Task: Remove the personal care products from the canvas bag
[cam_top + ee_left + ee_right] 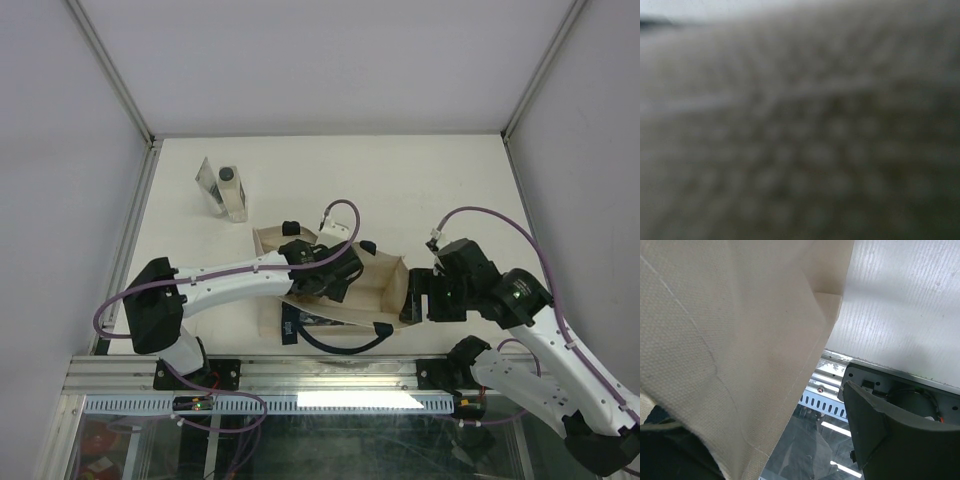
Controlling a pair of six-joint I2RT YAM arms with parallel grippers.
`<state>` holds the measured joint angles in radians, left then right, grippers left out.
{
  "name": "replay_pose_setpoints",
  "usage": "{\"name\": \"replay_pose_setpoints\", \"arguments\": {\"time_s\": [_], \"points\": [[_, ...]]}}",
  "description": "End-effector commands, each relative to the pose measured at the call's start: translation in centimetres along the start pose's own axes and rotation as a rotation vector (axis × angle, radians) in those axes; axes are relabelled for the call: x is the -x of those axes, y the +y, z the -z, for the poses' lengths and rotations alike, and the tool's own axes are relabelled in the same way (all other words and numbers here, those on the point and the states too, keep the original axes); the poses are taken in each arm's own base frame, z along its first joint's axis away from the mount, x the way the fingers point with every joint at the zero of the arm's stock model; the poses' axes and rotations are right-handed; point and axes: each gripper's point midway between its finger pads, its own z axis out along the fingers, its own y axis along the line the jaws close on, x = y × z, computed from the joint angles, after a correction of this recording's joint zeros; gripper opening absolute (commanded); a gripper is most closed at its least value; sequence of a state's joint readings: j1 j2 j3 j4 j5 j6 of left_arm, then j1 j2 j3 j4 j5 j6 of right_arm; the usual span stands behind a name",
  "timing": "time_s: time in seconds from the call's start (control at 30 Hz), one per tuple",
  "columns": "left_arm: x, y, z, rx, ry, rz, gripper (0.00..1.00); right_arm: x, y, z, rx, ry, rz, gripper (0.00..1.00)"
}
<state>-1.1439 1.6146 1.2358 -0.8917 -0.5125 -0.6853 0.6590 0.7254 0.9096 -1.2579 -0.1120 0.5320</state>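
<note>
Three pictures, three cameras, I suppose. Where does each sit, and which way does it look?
Top external: fixed above and behind, looking down at the table, canvas bag, left arm and right arm.
Left wrist: on the left arm, so close to woven cloth, probably the bag's, that all blurs; nothing of the robot shows.
Right wrist: on the right arm, looking past its dark fingers at the bag's wall.
Shared: top and right wrist both show the bag.

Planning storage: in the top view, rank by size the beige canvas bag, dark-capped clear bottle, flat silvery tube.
Largest: beige canvas bag.
Then: dark-capped clear bottle and flat silvery tube look alike, so unranked.
</note>
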Motion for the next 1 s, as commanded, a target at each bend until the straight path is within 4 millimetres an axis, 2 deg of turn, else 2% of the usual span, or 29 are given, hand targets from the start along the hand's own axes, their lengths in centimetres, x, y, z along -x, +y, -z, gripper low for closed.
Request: {"name": "replay_pose_setpoints", "arguments": {"time_s": [0.0,0.27,0.43,0.5,0.6,0.73,0.87,0.97], "points": [[-4.4,0.0,-1.4,-0.014,0.155,-0.070,0.90,0.2,-0.3,0.6,-0.022,-0.009,0.027,0.74],[-1.4,-2.6,-0.3,-0.080,0.069,-0.119,0.66,0.8,-0.2,0.6,-0.032,-0.015,0.034,0.75],[0.0,-3.6,0.5,-0.098,0.028,-0.129,0.60,1.1,-0.2,0.6,-0.038,-0.020,0.041,0.75],[0.1,-3.7,0.5,-0.097,0.025,-0.128,0.65,1.1,-0.2,0.6,-0.039,-0.018,0.046,0.75],[-0.8,-3.5,-0.4,-0.075,0.049,-0.132,0.80,1.2,-0.2,0.6,-0.043,-0.017,0.052,0.75],[-2.3,-2.9,-1.3,-0.049,0.087,-0.133,0.91,1.3,-0.2,0.6,-0.042,-0.019,0.056,0.75],[-3.2,-2.6,-1.7,-0.046,0.106,-0.139,0.92,1.4,-0.3,0.6,-0.042,-0.031,0.055,0.75],[-3.2,-2.5,-1.7,-0.044,0.104,-0.148,0.85,1.6,-0.2,0.7,-0.039,-0.036,0.055,0.75]]}}
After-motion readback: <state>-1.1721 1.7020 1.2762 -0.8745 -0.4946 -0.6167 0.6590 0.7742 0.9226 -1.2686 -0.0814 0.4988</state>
